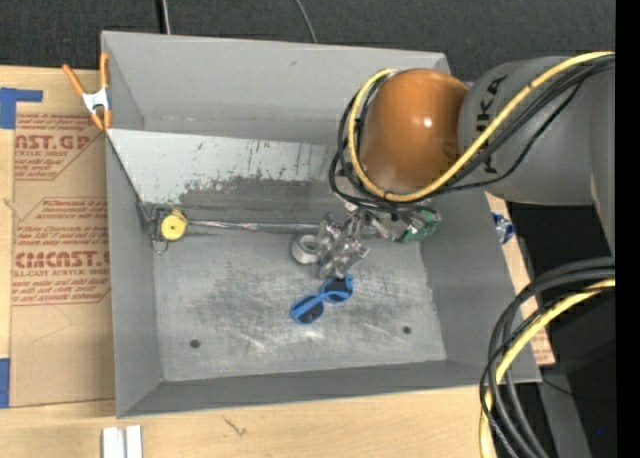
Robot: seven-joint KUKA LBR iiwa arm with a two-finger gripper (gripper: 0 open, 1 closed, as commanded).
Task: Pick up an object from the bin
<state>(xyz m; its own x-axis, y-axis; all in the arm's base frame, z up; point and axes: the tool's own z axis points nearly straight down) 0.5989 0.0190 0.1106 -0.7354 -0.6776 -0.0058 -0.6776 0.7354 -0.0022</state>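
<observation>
My gripper [338, 249] hangs low over the middle of the bin floor, under the orange dome on the wrist. Just below it lies a small pair of blue toy glasses [322, 302], tilted, with its upper right end close to the gripper's tip. A grey ring-like piece [303, 249] lies against the gripper's left side; whether they touch is unclear.
A yellow round disc [174, 227] sits at the bin's left wall, with a thin metal rod [245, 225] running from it toward the middle. A small green thing [426, 227] shows at the right, under the wrist. The arm covers the bin's upper right.
</observation>
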